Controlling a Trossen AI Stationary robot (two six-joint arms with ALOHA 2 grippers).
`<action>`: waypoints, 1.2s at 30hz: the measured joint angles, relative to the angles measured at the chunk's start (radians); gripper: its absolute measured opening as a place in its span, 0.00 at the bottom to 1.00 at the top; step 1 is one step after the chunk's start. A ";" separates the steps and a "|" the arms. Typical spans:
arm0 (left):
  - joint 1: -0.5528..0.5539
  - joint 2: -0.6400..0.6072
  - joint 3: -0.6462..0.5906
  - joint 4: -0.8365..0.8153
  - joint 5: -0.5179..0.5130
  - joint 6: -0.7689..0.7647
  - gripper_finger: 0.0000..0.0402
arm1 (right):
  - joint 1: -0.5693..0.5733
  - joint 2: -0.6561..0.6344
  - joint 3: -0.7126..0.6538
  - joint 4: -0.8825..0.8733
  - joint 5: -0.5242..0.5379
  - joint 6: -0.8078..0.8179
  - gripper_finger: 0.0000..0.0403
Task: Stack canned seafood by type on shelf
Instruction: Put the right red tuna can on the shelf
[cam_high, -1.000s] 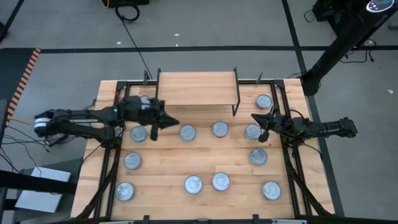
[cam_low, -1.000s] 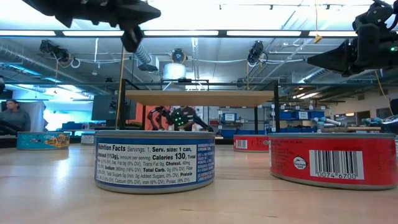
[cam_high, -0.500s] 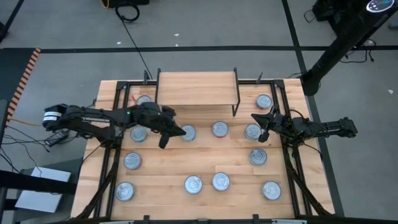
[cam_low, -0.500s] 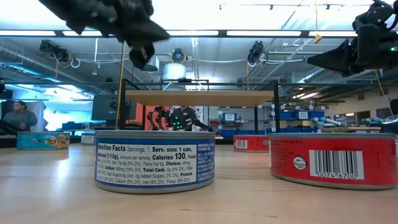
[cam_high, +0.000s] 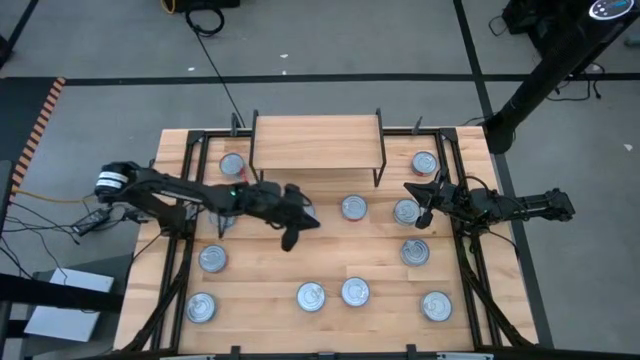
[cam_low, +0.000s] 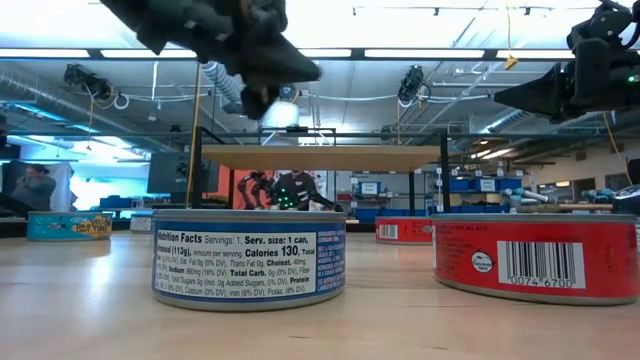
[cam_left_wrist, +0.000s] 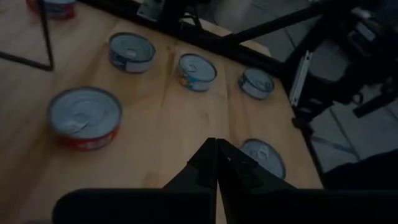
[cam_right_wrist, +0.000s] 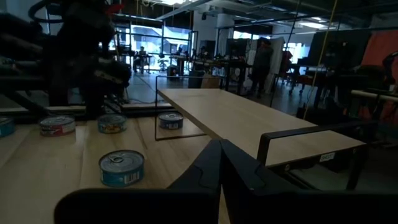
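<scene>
Your jaws are pressed together on both grippers, holding nothing. The shelf (cam_high: 317, 140) sits at the table's far edge, its long axis running left to right, top board bare. The canned seafood (cam_high: 353, 208) lies scattered flat on the table, pull-tabs up. Your left gripper (cam_high: 292, 236) reaches out high over the middle; the right gripper (cam_high: 420, 219) waits by the right-hand tins.

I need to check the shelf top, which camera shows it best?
The high view: it looks straight down on the whole bare board of the shelf. The low view shows only its front edge and legs; the right wrist view shows it slanting away; the left wrist view only a leg.
</scene>
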 joint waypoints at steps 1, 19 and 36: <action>-0.012 0.025 0.014 0.016 -0.004 -0.010 0.03 | 0.000 0.000 0.000 0.000 0.000 0.000 0.05; 0.086 0.338 0.529 -0.304 0.338 0.018 0.03 | 0.000 0.000 0.000 0.001 0.000 0.000 0.05; -0.040 0.464 0.669 -0.428 0.283 -0.107 0.03 | 0.000 0.000 0.000 0.004 0.000 0.000 0.05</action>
